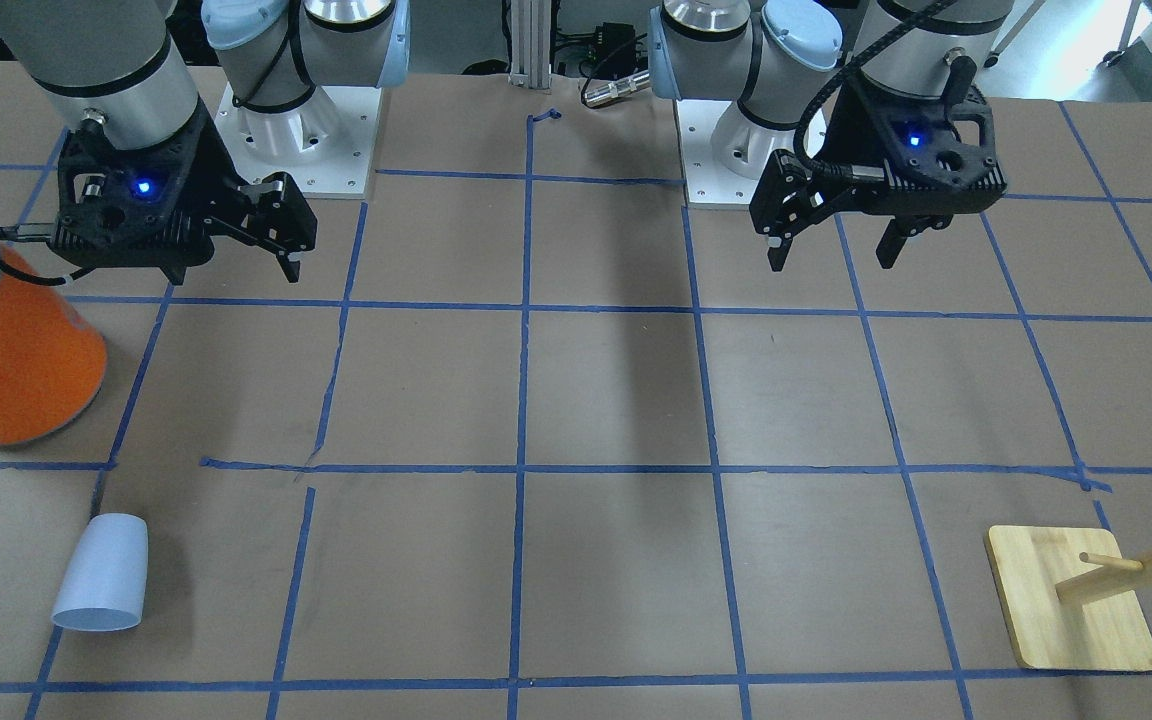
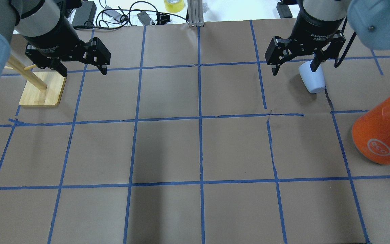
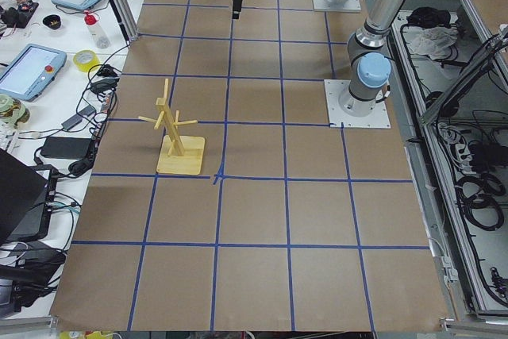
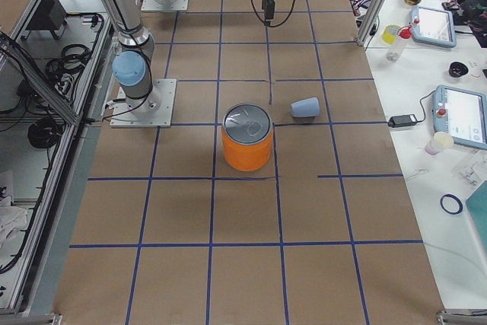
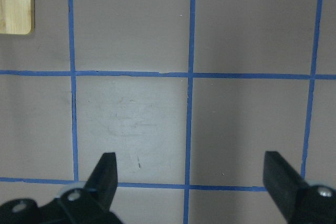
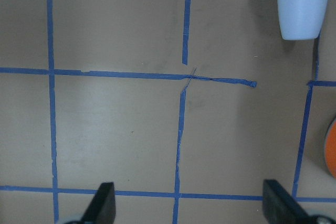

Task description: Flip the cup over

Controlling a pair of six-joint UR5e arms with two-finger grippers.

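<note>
A small pale-blue plastic cup [image 1: 101, 573], smooth, tapered and without a handle, lies on its side on the worktop [image 1: 616, 560]. Its narrow end points back toward the right hand [image 2: 294, 70] and its wide end away. It sits ahead of that hand, off to its right, well clear of it.

Cup [image 4: 305, 106] on its side on the table [image 4: 228, 226], just beside orange canister [image 4: 246, 148] w/ silver lid, not touching. Right gripper [image 4: 267, 14] hangs well above the table, pointing down.

On the tape-gridded table [image 2: 168, 149], seen from overhead, the cup [image 2: 312, 80] is laid on its side at two o'clock, an orange canister [image 2: 379, 135] stood at three, a wooden rack [image 2: 42, 91] at ten.
</note>
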